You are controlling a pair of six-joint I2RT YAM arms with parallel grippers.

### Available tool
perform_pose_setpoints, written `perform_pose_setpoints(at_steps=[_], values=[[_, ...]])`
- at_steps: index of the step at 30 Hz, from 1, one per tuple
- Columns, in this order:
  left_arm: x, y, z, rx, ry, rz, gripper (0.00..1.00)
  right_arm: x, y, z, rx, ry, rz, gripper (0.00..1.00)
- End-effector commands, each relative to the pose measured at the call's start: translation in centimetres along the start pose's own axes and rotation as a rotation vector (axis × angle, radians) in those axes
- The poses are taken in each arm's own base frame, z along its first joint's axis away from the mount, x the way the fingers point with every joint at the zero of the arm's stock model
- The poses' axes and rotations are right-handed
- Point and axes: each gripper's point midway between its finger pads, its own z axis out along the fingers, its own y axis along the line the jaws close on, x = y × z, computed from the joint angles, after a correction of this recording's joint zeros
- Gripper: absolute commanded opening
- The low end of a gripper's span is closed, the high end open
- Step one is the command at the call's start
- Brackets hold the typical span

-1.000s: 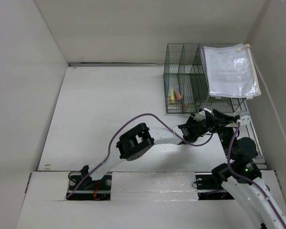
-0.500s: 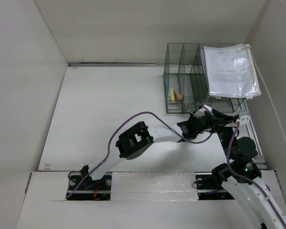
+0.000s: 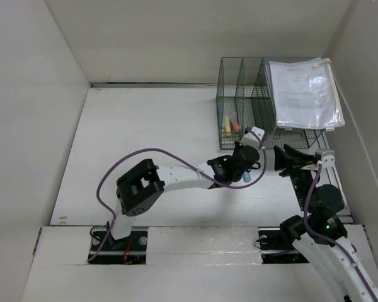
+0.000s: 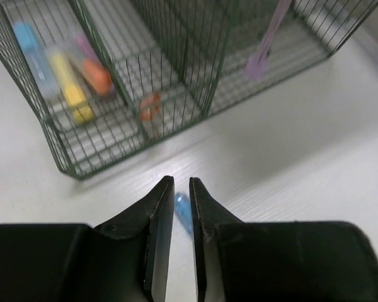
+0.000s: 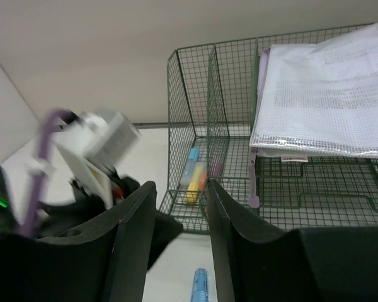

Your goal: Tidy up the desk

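The white desk (image 3: pixel 145 138) spreads out to the left and front of a dark green wire rack (image 3: pixel 230 94), which stands on it against the back wall. The left gripper (image 4: pixel 181 182) hangs just before the rack's front, its jaws a narrow slit apart and clamping nothing. Its own camera shows a blue pen (image 4: pixel 183 212) only as a blur through that slit. The right wrist view shows the pen lying flat on the desk just in front of the rack, held by neither gripper. Coloured markers (image 4: pixel 69 88) lie in the rack's left front compartment (mere flecks from overhead). The right gripper (image 5: pixel 179 184) faces the rack's front, fingers about half spread and empty. Only the overhead and right wrist views show the mesh document pouch (image 3: pixel 305 94) lying across the top of the rack's right side.
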Motion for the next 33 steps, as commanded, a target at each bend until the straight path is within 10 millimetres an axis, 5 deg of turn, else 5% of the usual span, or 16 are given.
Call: perform_pose_setpoints(at_steps=[1,5,12,16,21,33], values=[[-8.2,0.5,-2.7,0.028,-0.184,-0.126,0.12,-0.7,-0.5,-0.2,0.023,-0.033,-0.001,0.44],[-10.2,0.1,-1.9,0.091,-0.151,-0.148,0.19,-0.4,-0.3,0.1,0.015,-0.018,-0.005,0.44],[-2.5,-0.9,-0.3,0.088,0.091,-0.187,0.50,-0.8,-0.5,-0.1,0.028,-0.029,-0.001,0.45],[1.5,-1.3,1.4,0.050,0.169,-0.171,0.51,-1.0,-0.7,-0.3,0.033,-0.039,0.000,0.46],[4.0,-1.3,3.0,0.011,0.217,-0.145,0.50,-0.9,-0.6,-0.3,0.030,-0.034,-0.001,0.46],[6.4,-1.3,4.3,-0.045,0.270,-0.175,0.46,-0.5,-0.2,0.1,0.011,-0.016,-0.005,0.46]])
